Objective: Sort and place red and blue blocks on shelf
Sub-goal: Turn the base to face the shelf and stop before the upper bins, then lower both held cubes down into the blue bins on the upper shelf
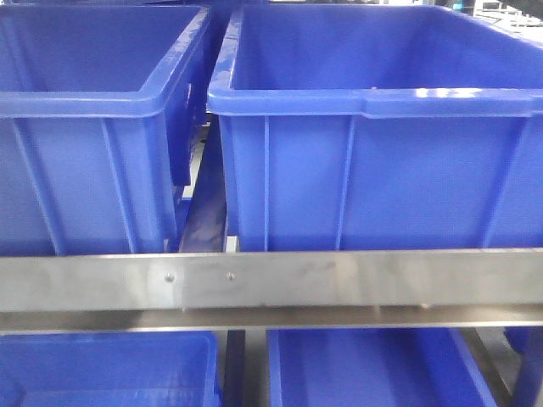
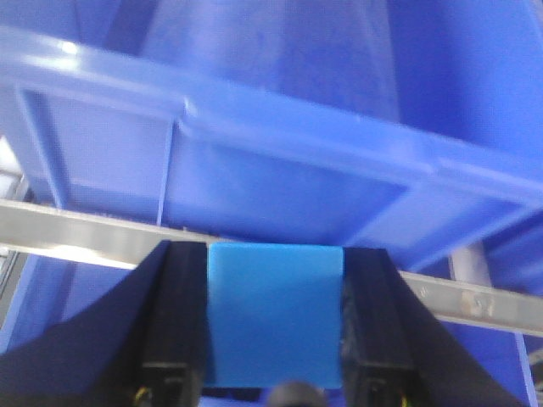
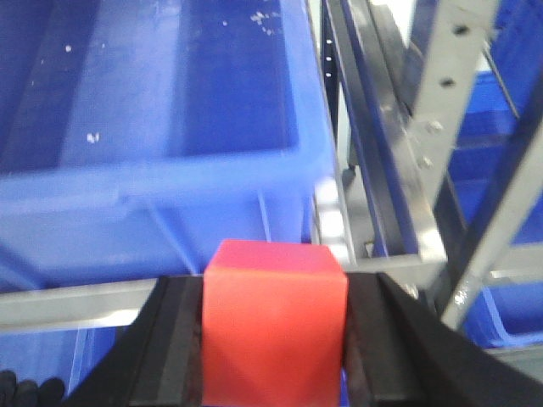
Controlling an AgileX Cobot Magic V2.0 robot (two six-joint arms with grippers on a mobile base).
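Observation:
The blue block [image 2: 276, 314] fills the gap between my left gripper's [image 2: 276, 318] black fingers, which are shut on it, just short of the shelf's front rail [image 2: 76, 233]. The red block [image 3: 273, 326] is clamped the same way in my right gripper [image 3: 273, 331], in front of a blue bin [image 3: 170, 170] and the rail [image 3: 68, 305]. In the front-facing view the shelf's brushed rail [image 1: 271, 280] with two small screws crosses the frame; neither gripper nor block shows there.
Two large blue bins [image 1: 85, 127] [image 1: 382, 136] stand side by side on the shelf's upper level, with two more [image 1: 106, 369] [image 1: 373, 369] below the rail. Steel uprights and diagonal braces [image 3: 450, 127] rise to the right of my right gripper.

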